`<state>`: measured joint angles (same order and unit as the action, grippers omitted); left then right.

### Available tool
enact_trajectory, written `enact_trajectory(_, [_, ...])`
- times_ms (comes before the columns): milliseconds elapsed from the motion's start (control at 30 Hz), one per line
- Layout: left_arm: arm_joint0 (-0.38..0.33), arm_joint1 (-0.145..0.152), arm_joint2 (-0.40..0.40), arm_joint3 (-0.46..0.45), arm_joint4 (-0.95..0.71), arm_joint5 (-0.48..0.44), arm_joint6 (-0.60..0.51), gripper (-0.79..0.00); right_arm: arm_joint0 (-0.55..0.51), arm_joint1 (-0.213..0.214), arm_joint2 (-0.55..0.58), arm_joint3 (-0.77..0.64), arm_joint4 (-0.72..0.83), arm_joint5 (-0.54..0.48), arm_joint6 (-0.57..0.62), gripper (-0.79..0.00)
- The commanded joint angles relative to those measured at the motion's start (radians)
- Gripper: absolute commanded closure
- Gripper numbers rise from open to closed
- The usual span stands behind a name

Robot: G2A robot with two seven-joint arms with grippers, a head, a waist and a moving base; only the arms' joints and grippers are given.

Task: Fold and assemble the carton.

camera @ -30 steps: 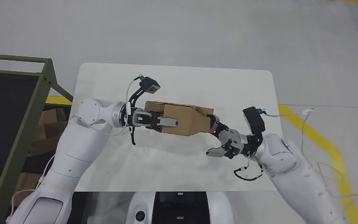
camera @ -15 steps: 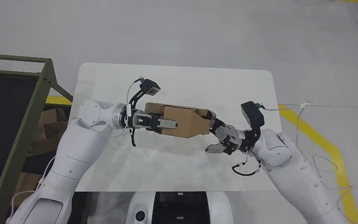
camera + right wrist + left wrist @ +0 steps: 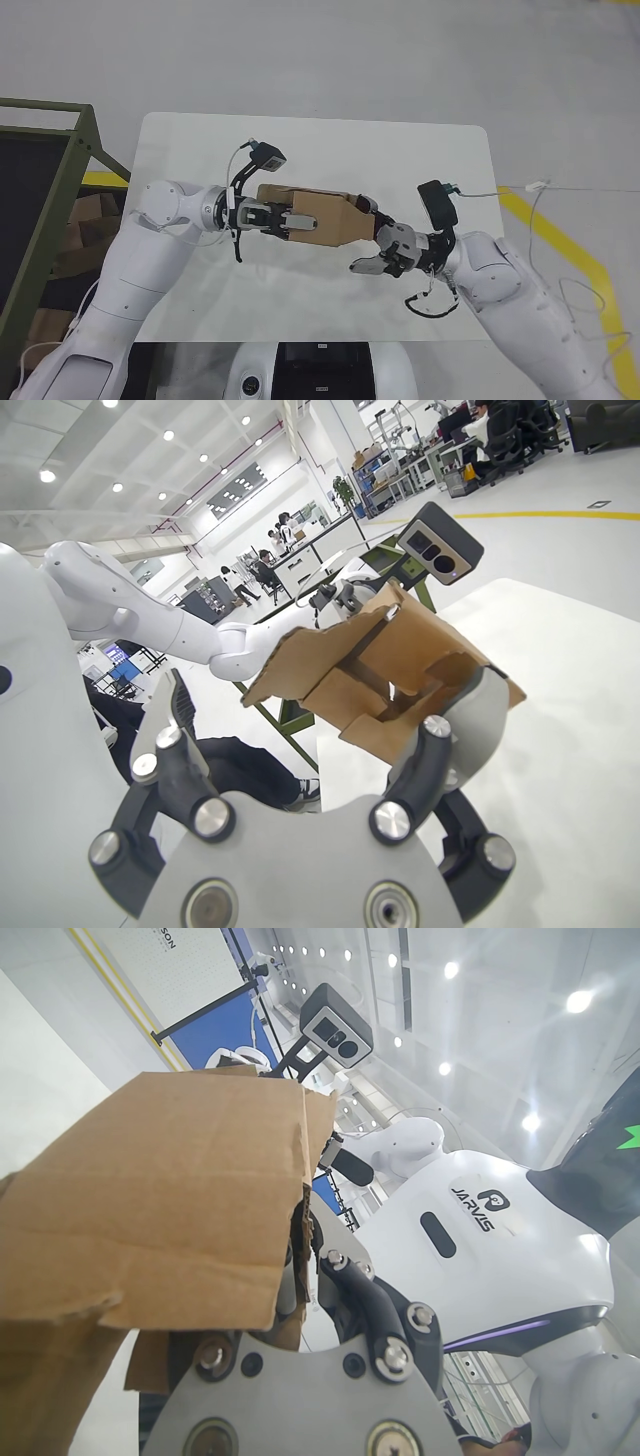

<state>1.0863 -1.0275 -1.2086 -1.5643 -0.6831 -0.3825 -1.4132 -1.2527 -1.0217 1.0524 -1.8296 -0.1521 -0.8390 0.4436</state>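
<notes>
Brown corrugated cardboard carton point(image 3: 328, 217) is being held over the middle of the white counter point(image 3: 200, 150), the left claw point(image 3: 297, 218) gripping its one end. The right claw point(image 3: 368, 240) is standing wide open at the other, unclosed end, one finger point(image 3: 482, 700) touching a loose flap point(image 3: 447, 665). I judge this finger should be pushing the flap squarely along its crease, slowly, without tearing it.

arms: glossy white rounded shells point(image 3: 160, 215) | wrist: black box camera point(image 3: 268, 155) on stalk, thin white cable point(image 3: 237, 245) near that camera | left gripper point(image 3: 305, 217), right gripper point(image 3: 367, 240): grey metal plate point(image 3: 300, 865), silver screws point(image 3: 390, 815), black links point(image 3: 415, 770), pale ribbed fingers point(image 3: 172, 700) | white torso point(image 3: 475, 1278): black oval point(image 3: 437, 1240), purple stripe point(image 3: 500, 1333)
</notes>
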Motion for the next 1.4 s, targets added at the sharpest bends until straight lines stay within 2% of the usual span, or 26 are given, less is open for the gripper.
enact_trajectory(0, [0.000,0.000,0.001,0.000,0.003,-0.001,0.001,0.000,-0.002,-0.001,0.002,-0.005,0.001,0.003,-0.005,-0.785])
enact_trajectory(600, [-0.008,0.000,-0.001,0.011,-0.020,-0.003,-0.021,0.000,0.003,-0.003,0.013,0.007,0.043,0.007,0.013,-0.785])
enact_trajectory(767, [-0.010,0.000,0.001,0.011,-0.020,-0.002,-0.022,0.000,0.008,-0.004,0.009,0.012,0.059,0.002,0.028,-0.699])
enact_trajectory(967, [-0.014,0.000,0.006,0.014,-0.015,0.001,-0.025,0.000,0.024,-0.006,-0.003,0.020,0.094,-0.007,0.057,-0.674])
enact_trajectory(1067, [-0.015,0.000,0.007,0.014,-0.014,0.001,-0.026,0.000,0.031,-0.007,-0.003,0.025,0.108,-0.010,0.069,-0.637])
enact_trajectory(1200, [-0.016,0.001,0.008,0.011,-0.013,0.002,-0.026,0.000,0.033,-0.007,-0.004,0.030,0.128,-0.028,0.076,-0.440])
enact_trajectory(1367, [-0.017,0.001,0.008,0.009,-0.016,0.004,-0.028,0.000,0.035,-0.007,-0.001,0.041,0.139,-0.035,0.084,-0.403])
